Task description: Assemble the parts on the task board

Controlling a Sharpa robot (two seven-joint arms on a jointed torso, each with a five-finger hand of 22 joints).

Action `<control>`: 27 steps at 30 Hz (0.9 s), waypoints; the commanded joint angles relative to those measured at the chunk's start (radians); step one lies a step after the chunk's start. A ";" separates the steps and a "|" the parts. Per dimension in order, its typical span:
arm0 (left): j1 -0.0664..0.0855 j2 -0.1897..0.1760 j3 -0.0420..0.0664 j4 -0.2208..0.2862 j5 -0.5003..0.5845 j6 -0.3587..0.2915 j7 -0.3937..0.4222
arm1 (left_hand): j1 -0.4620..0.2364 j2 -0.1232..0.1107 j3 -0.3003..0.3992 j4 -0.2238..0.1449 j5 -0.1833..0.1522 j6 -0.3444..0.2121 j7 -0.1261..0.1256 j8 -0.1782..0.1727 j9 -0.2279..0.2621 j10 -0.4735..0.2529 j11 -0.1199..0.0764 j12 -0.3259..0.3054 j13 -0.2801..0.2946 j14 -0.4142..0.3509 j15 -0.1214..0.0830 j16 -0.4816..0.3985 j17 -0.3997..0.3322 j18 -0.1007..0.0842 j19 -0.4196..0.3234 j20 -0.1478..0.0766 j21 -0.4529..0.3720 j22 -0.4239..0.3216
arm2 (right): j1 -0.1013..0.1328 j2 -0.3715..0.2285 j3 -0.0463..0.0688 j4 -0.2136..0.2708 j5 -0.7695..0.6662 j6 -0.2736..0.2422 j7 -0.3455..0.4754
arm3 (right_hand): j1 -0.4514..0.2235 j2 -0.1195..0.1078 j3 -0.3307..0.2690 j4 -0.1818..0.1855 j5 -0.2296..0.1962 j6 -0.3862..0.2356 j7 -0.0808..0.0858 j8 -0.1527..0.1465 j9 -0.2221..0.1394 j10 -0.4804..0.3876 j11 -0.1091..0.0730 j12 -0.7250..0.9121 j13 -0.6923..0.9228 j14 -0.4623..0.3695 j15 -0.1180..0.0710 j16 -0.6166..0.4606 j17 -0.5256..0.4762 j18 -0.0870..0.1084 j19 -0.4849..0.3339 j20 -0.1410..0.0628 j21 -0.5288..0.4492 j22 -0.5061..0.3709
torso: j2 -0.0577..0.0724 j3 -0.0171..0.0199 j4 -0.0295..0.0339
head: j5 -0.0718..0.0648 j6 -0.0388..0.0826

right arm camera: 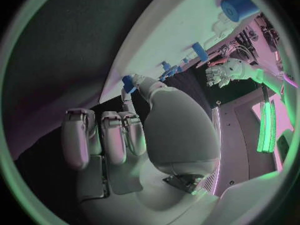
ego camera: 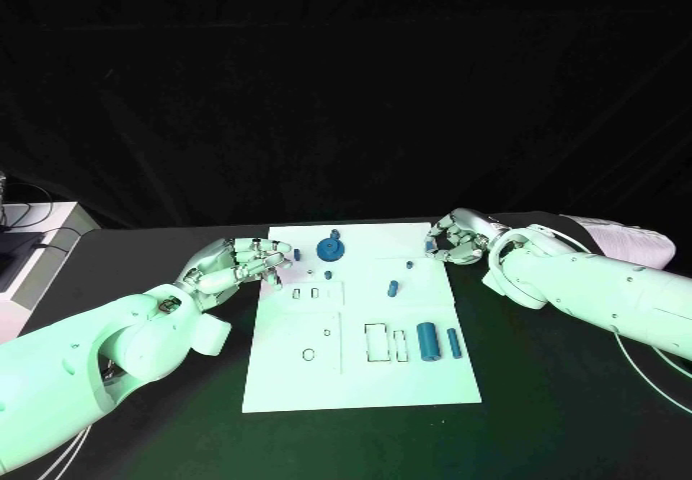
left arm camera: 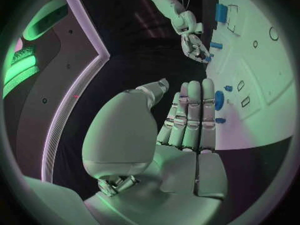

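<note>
The white task board lies in the middle of the black table. On it are a round blue part near the far edge, a short blue peg mid-board, and a thick blue cylinder beside a slim one. My left hand hovers at the board's left edge with fingers straight and nothing in it; the left wrist view shows its fingers close to the round part. My right hand is at the board's far right corner and pinches a small blue part between thumb and finger.
Several outlined slots and holes mark the board, among them rectangular ones beside the cylinder. Black tabletop surrounds the board. Some equipment stands at the table's far left.
</note>
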 commanded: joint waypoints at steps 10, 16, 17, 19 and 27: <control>0.000 0.001 0.001 -0.001 -0.001 0.012 0.003 | -0.011 0.003 0.000 -0.004 0.003 0.002 0.001 -0.005 0.002 -0.008 0.001 0.001 0.001 0.001 0.003 0.008 0.001 0.004 0.005 -0.001 0.007 0.001 | 0.003 -0.013 0.000 0.049 -0.018 -0.105 -0.036 | -0.011 0.003 0.006 0.002 0.003 0.011 -0.002 0.008 0.005 0.106 -0.011 0.002 0.263 0.104 -0.007 0.004 0.263 -0.008 0.039 -0.010 0.006 0.176 | -0.003 -0.0007 -0.0013 | 0.004 0.000; 0.000 0.001 0.001 -0.005 -0.001 0.010 0.003 | -0.011 0.003 0.000 -0.004 0.003 0.002 0.001 -0.005 0.002 -0.008 0.001 0.001 0.001 0.001 0.003 0.008 0.001 0.004 0.005 -0.001 0.007 0.001 | 0.028 -0.035 0.002 0.132 -0.031 -0.130 -0.100 | -0.008 0.001 0.006 -0.001 0.004 0.010 -0.003 0.008 0.005 0.106 -0.013 0.002 0.263 0.104 -0.007 0.004 0.263 -0.008 0.039 -0.011 0.007 0.177 | -0.006 -0.0027 -0.0042 | 0.004 0.003; 0.000 0.001 0.001 -0.006 -0.001 0.010 0.002 | -0.011 0.003 0.000 -0.004 0.003 0.002 0.001 -0.005 0.002 -0.008 0.001 0.001 0.001 0.001 0.003 0.008 0.001 0.004 0.005 -0.001 0.007 0.001 | 0.031 -0.037 0.003 0.151 -0.034 -0.133 -0.116 | -0.008 0.000 0.007 -0.001 0.004 0.010 -0.003 0.008 0.005 0.106 -0.013 0.002 0.263 0.104 -0.007 0.004 0.263 -0.008 0.039 -0.011 0.006 0.176 | -0.007 -0.0031 -0.0050 | 0.004 0.002; 0.000 0.001 0.001 -0.007 -0.001 0.009 0.001 | -0.011 0.003 0.000 -0.004 0.003 0.002 0.001 -0.005 0.002 -0.008 0.001 0.001 0.001 0.001 0.003 0.008 0.001 0.004 0.005 -0.001 0.007 0.001 | 0.037 -0.039 0.003 0.188 -0.038 -0.139 -0.152 | -0.008 0.000 0.007 -0.001 0.004 0.010 -0.003 0.008 0.005 0.106 -0.013 0.002 0.263 0.104 -0.007 0.004 0.263 -0.008 0.039 -0.011 0.006 0.176 | -0.008 -0.0035 -0.0064 | 0.005 0.002; 0.000 0.005 0.001 -0.011 -0.002 0.007 -0.005 | -0.012 0.002 0.000 -0.004 0.003 0.002 0.001 -0.005 0.002 -0.010 0.002 0.002 0.002 0.001 0.004 0.009 0.001 0.004 0.005 0.000 0.008 0.002 | 0.039 -0.014 0.001 0.342 -0.079 -0.148 -0.290 | -0.008 0.002 0.008 -0.001 0.004 0.010 -0.002 0.008 0.005 0.106 -0.013 0.002 0.263 0.104 -0.007 0.004 0.263 -0.007 0.037 -0.011 0.003 0.174 | -0.010 -0.0044 -0.0036 | 0.022 -0.001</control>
